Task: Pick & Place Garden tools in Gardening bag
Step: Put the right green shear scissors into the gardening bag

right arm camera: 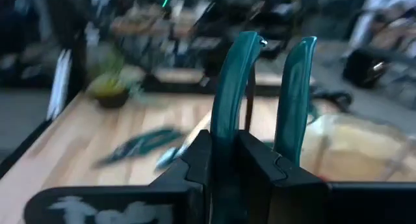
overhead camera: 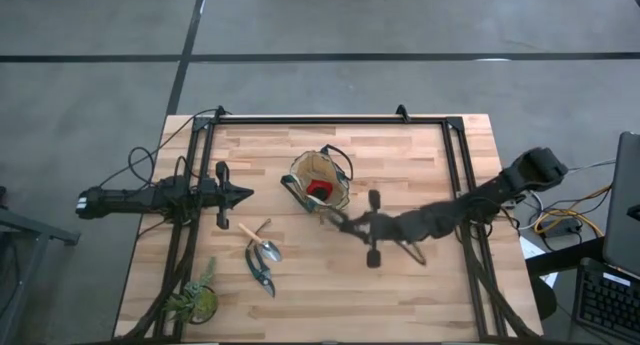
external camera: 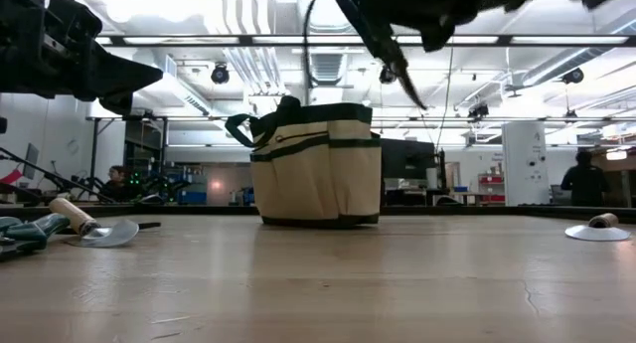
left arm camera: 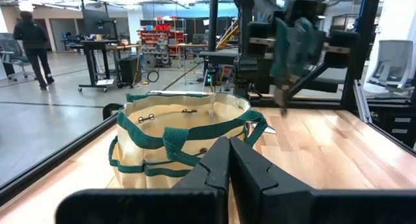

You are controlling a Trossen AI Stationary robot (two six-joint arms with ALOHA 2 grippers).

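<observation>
The right gripper [overhead camera: 338, 219] is clamped on teal-handled pruning shears [right arm camera: 260, 100], held raised just beside the tan fabric gardening bag with green trim [overhead camera: 320, 181], likely for dropping them in. A red item [overhead camera: 319, 191] already lies inside. The left gripper [overhead camera: 240, 194] waits closed and empty, farther from the bag. No readable writing shows.
</observation>
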